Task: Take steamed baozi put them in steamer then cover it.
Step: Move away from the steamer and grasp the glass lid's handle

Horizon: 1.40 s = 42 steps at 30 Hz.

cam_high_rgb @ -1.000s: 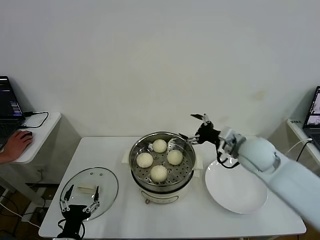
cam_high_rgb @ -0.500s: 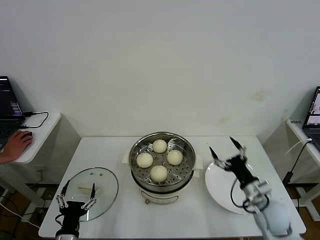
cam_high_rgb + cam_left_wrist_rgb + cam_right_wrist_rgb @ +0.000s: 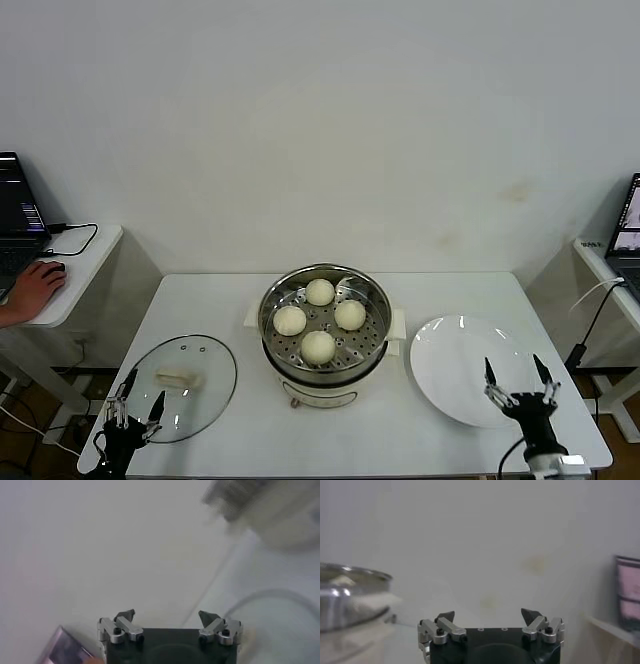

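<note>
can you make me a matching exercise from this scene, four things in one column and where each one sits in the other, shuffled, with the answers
Things
1. steamed baozi
2. cover
3. white plate
4. right hand

Places
A. flat on the table, to the robot's left of the steamer
B. low at the table's front edge, in front of the plate, open and holding nothing
C. on the perforated tray inside the steamer
D. bare, on the table to the robot's right of the steamer

Pairs: 1-C, 2-A, 3-D, 4-B
</note>
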Motion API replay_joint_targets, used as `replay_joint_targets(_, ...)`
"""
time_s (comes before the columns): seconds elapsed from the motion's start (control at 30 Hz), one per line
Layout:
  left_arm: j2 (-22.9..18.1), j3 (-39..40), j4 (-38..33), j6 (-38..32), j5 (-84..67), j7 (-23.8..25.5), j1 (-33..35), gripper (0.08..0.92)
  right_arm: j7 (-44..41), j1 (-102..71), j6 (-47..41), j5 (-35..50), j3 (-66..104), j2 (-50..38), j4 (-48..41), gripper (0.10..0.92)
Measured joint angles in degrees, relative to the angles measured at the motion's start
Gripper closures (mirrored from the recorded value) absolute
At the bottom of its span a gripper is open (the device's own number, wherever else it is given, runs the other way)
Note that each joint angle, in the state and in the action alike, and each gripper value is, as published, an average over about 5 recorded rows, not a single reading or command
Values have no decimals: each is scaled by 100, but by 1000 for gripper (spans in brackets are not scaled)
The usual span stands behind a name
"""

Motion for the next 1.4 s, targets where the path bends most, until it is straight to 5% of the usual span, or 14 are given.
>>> replay_joint_targets(0.63, 893, 263, 1361, -303, 1446, -62, -1125, 177, 116, -377, 197, -189, 282, 605, -92, 203)
replay_joint_targets(1.4, 1000, 765, 1719, -412, 1525, 148, -1826, 177, 93, -459, 226, -246, 295, 736, -162, 203)
